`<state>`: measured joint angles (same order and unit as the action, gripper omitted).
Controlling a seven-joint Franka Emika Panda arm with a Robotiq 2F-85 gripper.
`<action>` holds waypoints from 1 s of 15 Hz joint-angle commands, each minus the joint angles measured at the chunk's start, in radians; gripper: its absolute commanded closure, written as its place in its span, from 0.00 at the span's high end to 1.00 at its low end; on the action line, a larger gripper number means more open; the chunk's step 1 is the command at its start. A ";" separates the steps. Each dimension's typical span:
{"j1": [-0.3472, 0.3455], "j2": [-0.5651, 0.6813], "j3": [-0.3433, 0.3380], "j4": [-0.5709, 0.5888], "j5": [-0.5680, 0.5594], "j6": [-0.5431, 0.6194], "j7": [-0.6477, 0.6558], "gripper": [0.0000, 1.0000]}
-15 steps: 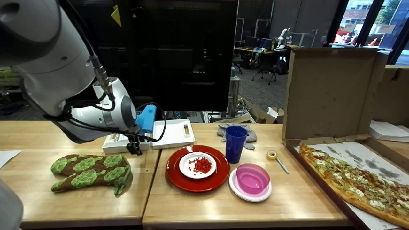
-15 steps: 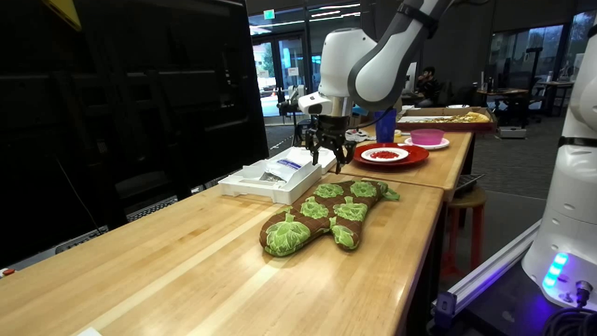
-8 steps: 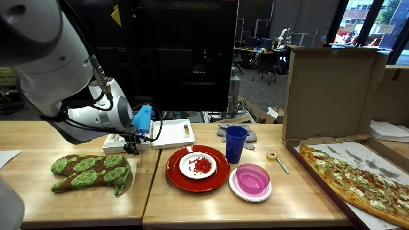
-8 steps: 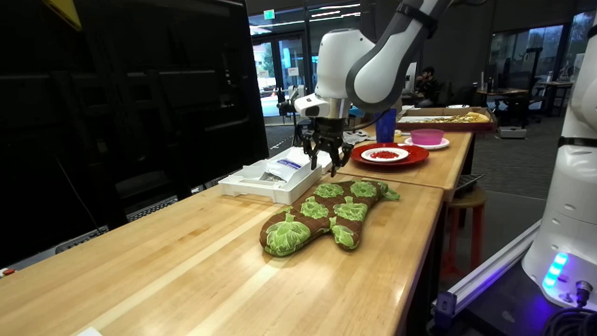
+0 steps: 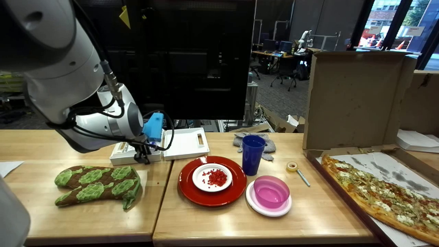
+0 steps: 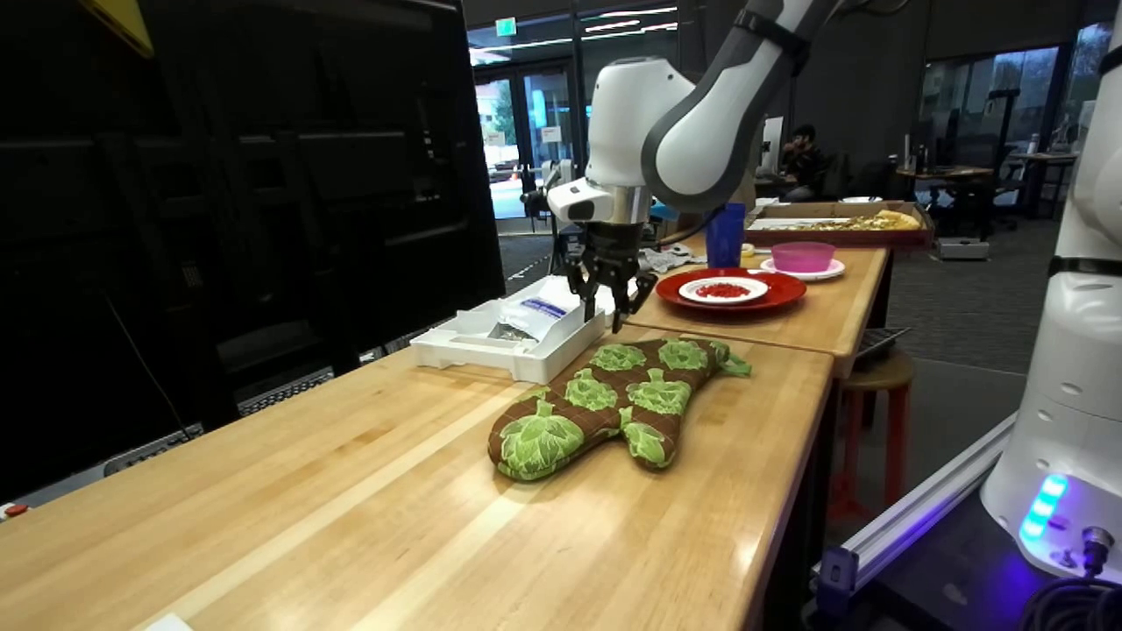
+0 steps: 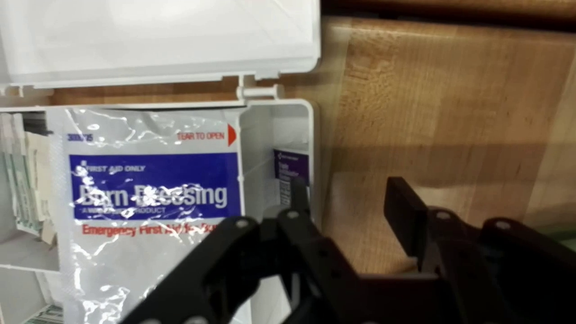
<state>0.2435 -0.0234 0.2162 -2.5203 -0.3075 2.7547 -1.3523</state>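
On the table (image 6: 289,499), the white case (image 6: 561,352) lies open, lid (image 7: 171,40) folded back, and it's my chief worry: the gripper (image 7: 348,198) looks to hang across its end wall, one finger over the inside, one outside, jaws parted with nothing held; I can't tell whether they touch. Closing there could pinch the wall; dropping off-line could knock the rim and shove the whole case. The packet (image 7: 148,193) rests inside by that end, and a snagged finger might drag it. The small purple sachet (image 7: 291,163) by one fingertip could be jabbed. Elsewhere, the pizza box (image 5: 353,99) gapes well apart; the mitt (image 5: 97,185), just beside the case, crowds any low sweep that way; beyond it come the red plate (image 5: 212,200), the cup (image 5: 253,156) and the bowl (image 5: 271,193).
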 commanded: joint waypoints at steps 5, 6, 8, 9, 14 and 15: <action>-0.017 0.010 -0.009 0.040 0.091 -0.015 -0.076 0.00; -0.018 0.008 -0.010 0.039 0.108 -0.014 -0.088 0.00; -0.019 0.005 -0.011 0.038 0.139 -0.015 -0.101 0.01; -0.020 0.005 -0.011 0.039 0.150 -0.017 -0.109 0.01; -0.010 0.018 0.002 0.064 0.142 -0.044 -0.112 0.01; -0.006 0.021 0.007 0.071 0.134 -0.053 -0.107 0.01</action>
<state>0.2292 -0.0051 0.2084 -2.4785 -0.1687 2.7331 -1.4486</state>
